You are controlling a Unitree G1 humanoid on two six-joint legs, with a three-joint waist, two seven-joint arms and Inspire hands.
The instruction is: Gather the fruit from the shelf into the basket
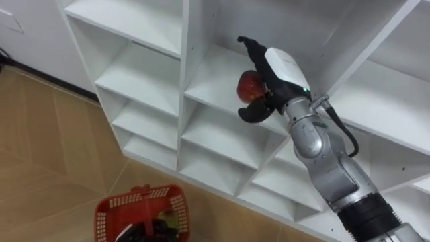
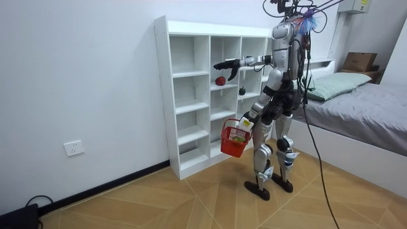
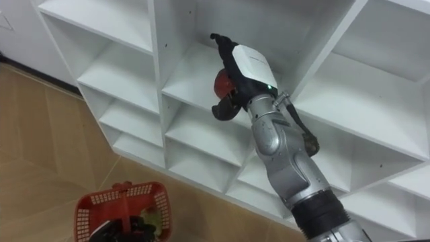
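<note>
One red apple, round and dark red, sits on a shelf in the middle of the white closet. One small dark thing sits in the next box to the right, a bit lower. The right hand reaches out to the apple on a straight arm, with its fingers flat over the top and its thumb spread wide below, not squeezing. Near the floor, the left hand is curled round the handle of one red basket with something green inside.
</note>
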